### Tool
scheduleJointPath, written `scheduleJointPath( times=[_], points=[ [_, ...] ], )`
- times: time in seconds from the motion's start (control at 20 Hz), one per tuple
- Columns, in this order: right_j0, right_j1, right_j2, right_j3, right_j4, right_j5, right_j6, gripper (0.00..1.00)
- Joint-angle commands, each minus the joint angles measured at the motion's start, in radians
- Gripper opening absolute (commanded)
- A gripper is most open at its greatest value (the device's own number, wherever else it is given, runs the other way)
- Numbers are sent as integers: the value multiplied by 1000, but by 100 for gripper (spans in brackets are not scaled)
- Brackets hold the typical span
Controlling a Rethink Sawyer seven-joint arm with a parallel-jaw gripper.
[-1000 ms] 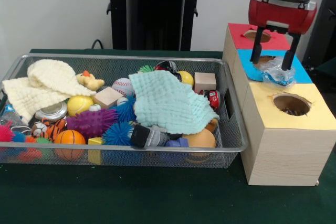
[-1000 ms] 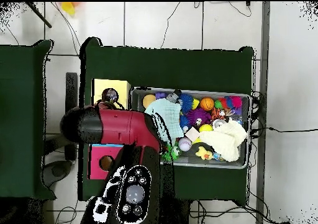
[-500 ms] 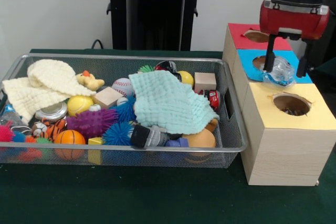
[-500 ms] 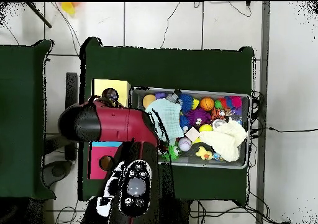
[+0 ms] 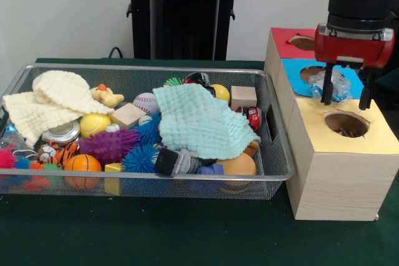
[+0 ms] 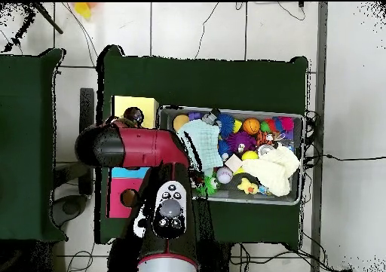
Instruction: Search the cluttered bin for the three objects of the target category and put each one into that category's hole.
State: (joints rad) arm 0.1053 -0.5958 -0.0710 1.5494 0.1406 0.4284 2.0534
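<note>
The wire mesh bin (image 5: pixel 149 68) holds a clutter of toys; it also shows in the overhead view (image 6: pixel 298 197). A small light-blue and white packet (image 5: pixel 336 84) lies crumpled on the blue box top (image 5: pixel 292 71), over its hole. My gripper (image 5: pixel 345 101) is open and empty. It hangs over the seam between the blue and yellow boxes, with the finger on the picture's left in front of the packet. No white dotted wrapper shows in either view. In the overhead view the arm (image 6: pixel 139 148) hides the gripper.
Three boxes stand right of the bin: red (image 5: pixel 288 45), blue, and yellow (image 5: pixel 349 144) with a round hole (image 5: pixel 346 123). A mint cloth (image 5: pixel 199 119) and a cream cloth (image 5: pixel 50 101) cover part of the bin's balls, blocks and spiky toys.
The gripper has moved to the picture's right and nearer the yellow box, staying open. The packet stays on the blue box.
</note>
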Motion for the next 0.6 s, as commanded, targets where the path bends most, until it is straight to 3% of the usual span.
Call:
scheduleJointPath(
  times=[0.05, 0.6],
  points=[
    [-35, 69, 120, 31, -94, -47, -33, 100],
    [-91, 58, 177, 85, -131, -65, -31, 100]
  ],
)
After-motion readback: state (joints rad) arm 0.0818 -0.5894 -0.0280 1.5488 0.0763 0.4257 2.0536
